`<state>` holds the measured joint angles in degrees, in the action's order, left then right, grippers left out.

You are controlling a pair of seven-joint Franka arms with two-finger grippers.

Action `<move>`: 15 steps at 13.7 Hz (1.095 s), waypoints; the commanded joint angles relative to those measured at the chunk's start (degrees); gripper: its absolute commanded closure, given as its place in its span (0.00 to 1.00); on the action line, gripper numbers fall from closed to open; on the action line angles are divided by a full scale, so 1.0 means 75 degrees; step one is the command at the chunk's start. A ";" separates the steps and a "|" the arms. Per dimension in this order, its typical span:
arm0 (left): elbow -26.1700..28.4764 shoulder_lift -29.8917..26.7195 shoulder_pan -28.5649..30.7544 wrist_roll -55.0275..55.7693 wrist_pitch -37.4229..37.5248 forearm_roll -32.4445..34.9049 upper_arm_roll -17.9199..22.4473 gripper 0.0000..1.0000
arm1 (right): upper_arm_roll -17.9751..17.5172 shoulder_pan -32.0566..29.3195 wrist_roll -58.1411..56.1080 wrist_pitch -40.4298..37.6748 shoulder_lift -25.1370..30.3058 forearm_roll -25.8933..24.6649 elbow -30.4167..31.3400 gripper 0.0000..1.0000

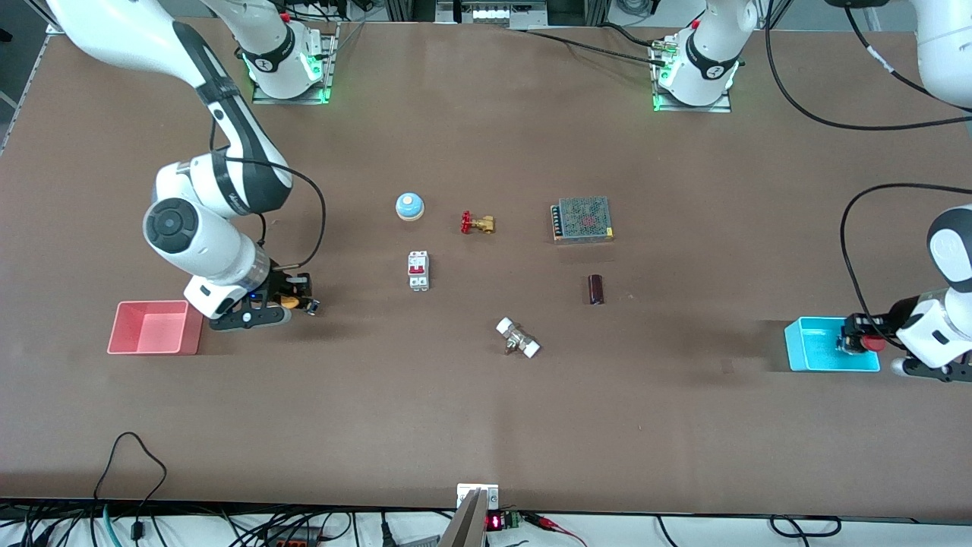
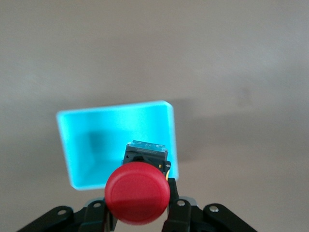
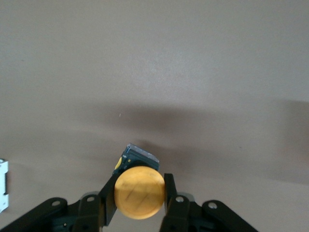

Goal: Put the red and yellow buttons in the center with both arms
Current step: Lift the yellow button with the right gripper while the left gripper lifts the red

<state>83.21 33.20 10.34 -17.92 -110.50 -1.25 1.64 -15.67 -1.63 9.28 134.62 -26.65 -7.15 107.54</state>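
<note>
My left gripper (image 1: 864, 341) is shut on the red button (image 1: 872, 343), held up over the cyan bin (image 1: 812, 346) at the left arm's end of the table. In the left wrist view the red cap (image 2: 137, 193) sits between the fingers (image 2: 179, 212) above the cyan bin (image 2: 79, 140). My right gripper (image 1: 300, 298) is shut on the yellow button (image 1: 289, 302), held over bare tabletop beside the pink bin (image 1: 152, 327). In the right wrist view the orange-yellow cap (image 3: 139, 192) sits between the fingers (image 3: 170, 191). The centre of the brown table (image 1: 486, 395) lies between the arms.
On the table's middle lie a blue-and-white dome, a brass valve with red handle (image 1: 477, 223), a white breaker (image 1: 418, 270), a metal power supply (image 1: 582, 219), a dark cylinder (image 1: 596, 289) and a white-ended fitting (image 1: 518, 338).
</note>
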 commanded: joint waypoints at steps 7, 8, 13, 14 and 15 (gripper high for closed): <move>0.2450 -0.1567 -0.1530 0.3689 -0.0334 -0.0148 -0.0594 0.62 | 0.0003 0.0299 0.1317 0.0145 -0.0219 -0.1508 0.0169 0.64; 0.2777 -0.1626 -0.1577 0.3690 -0.0755 -0.0184 -0.0606 0.62 | 0.0003 0.0311 0.1329 0.0145 -0.0254 -0.1531 0.0169 0.64; 0.4547 -0.1849 -0.1706 0.4321 -0.3273 -0.0302 -0.0758 0.62 | 0.0003 0.0381 0.1352 0.0145 -0.0407 -0.1613 0.0169 0.62; 0.4747 -0.1837 -0.1741 0.4473 -0.3650 -0.0302 -0.0781 0.62 | 0.0003 0.0381 0.1352 0.0156 -0.0430 -0.1613 0.0169 0.62; 0.4889 -0.1814 -0.1741 0.4614 -0.3839 -0.0302 -0.0816 0.62 | 0.0003 0.0381 0.1352 0.0156 -0.0454 -0.1613 0.0169 0.62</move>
<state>115.20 22.50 -2.29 14.47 -135.83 -2.54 -4.15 -15.67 0.91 17.82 135.34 -30.00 -17.96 108.44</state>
